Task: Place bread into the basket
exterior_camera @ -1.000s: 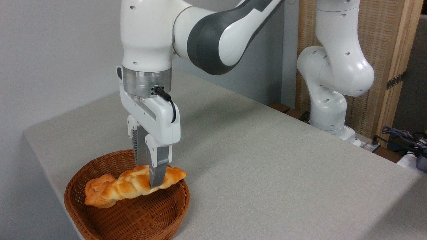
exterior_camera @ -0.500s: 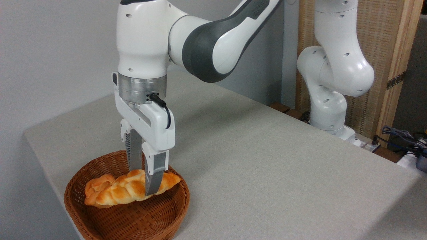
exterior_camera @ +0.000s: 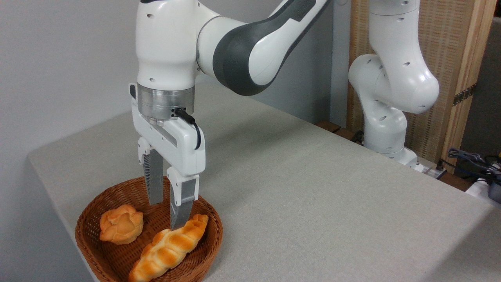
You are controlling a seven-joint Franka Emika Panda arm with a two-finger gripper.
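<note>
The table [exterior_camera: 313, 188], covered in pale grey cloth, fills most of the scene; the basket [exterior_camera: 211, 244] sits at its near left corner and serves here as the landmark. The arm [exterior_camera: 250, 43], white with dark grey joint covers, reaches over from its base well to the right of the basket and turns straight down above it. The basket is round, brown and woven, with a thick rim, and stands flat on the cloth. The gripper [exterior_camera: 167, 213] hangs just above the basket's middle, its two fingers spread with a clear gap between them and nothing held. The bread [exterior_camera: 170, 248], a long braided golden loaf, lies inside the basket on the near right side; its far end rests just beside the tip of the nearer finger, and its near end points toward the basket's front rim, partly cut off by the lower edge of the view. Whether the fingertip touches the loaf cannot be told. A small knot-shaped bun [exterior_camera: 120, 224] lies inside the basket on the left, apart from the loaf. Judged from this arrangement, the placing is done: the loaf is in the basket and released. What seems left is only to lift the hand clear.
</note>
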